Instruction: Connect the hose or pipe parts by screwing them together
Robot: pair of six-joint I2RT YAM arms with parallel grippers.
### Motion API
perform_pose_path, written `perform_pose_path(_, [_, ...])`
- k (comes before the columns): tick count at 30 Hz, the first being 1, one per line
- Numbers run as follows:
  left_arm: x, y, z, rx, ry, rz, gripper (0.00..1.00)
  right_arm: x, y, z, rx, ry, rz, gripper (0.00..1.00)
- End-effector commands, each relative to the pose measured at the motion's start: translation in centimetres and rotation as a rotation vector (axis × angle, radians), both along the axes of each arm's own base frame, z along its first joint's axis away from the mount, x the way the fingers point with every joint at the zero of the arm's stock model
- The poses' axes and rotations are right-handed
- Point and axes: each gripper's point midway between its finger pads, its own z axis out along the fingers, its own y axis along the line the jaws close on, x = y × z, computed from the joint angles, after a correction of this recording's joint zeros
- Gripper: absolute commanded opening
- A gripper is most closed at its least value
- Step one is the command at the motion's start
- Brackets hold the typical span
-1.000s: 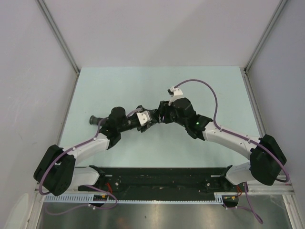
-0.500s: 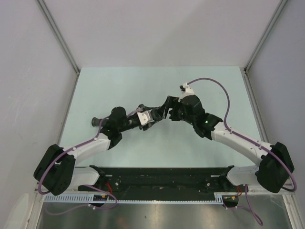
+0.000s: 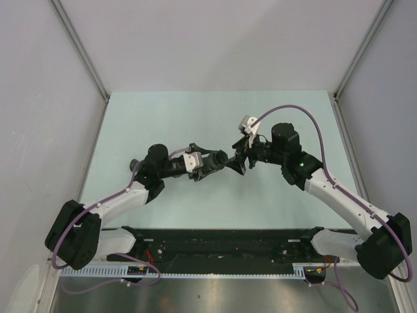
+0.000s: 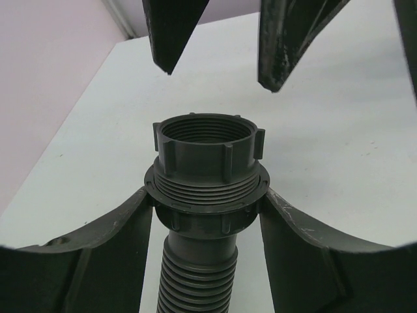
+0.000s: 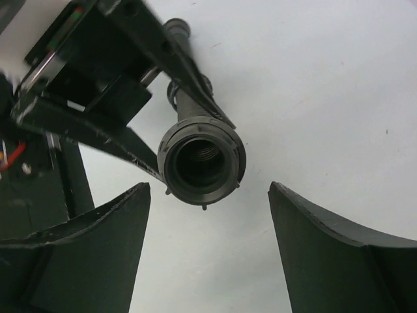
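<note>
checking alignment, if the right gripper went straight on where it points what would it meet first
Most likely the ring nut on the pipe held by the left gripper: it faces the open jaws of the right gripper nearly head-on. Depth is unclear.

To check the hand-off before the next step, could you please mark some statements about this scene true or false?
1. The left tool is clamped on the black ribbed plastic pipe. True.
2. The right tool grips the black knurled plastic ring nut. False: its jaws stand open, clear of the nut.
3. The ring nut lies by itself on the table. False: it sits on the pipe's threaded end.
4. Turns of thread show below the nut. True.
</note>
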Motion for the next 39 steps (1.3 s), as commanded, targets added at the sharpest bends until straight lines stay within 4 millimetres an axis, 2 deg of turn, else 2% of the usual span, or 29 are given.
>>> perform_pose_path(1, [-1.6,-0.7,4.0,-0.069,-0.057,-0.120,0.00,-1.9,0.1,3.2,-0.071,-0.372,0.226,0.75])
perform_pose_path(5, [-2.5,-0.8,3.9,-0.067,-0.043,-0.169,0.00,-1.0,0.2,3.7,-0.101,-0.491,0.235,0.68])
perform_pose_path(9, [-2.9,-0.8,3.8,-0.064,-0.038,-0.194,0.00,-0.6,0.8,3.3,-0.107,-0.511,0.257,0.59])
perform_pose_path(22, [-3.0,-1.0,3.7,-0.057,-0.034,-0.212,0.00,-0.7,2.8,1.2,-0.159,-0.538,0.312,0.57])
perform_pose_path(25, [-2.8,-1.0,3.7,-0.055,-0.037,-0.208,0.00,-0.9,3.0,0.6,-0.173,-0.528,0.328,0.52])
perform_pose_path(28, [-2.5,-1.0,3.5,-0.052,-0.032,-0.200,0.00,-1.0,3.0,0.1,-0.184,-0.513,0.331,0.42])
perform_pose_path(29, [-2.5,-1.0,3.5,-0.050,-0.031,-0.197,0.00,-0.9,3.0,0.0,-0.186,-0.507,0.329,0.31])
perform_pose_path(32, [-1.8,-0.9,3.6,-0.049,-0.044,-0.162,0.00,-0.7,3.1,0.1,-0.172,-0.470,0.293,0.14])
perform_pose_path(35, [-1.0,-0.7,3.7,-0.046,-0.057,-0.114,0.00,-0.7,3.4,-0.2,-0.140,-0.382,0.258,0.11])
perform_pose_path(39, [0.3,-0.3,3.9,-0.038,-0.083,-0.037,0.00,-0.6,3.7,-1.7,-0.130,-0.224,0.179,0.08])
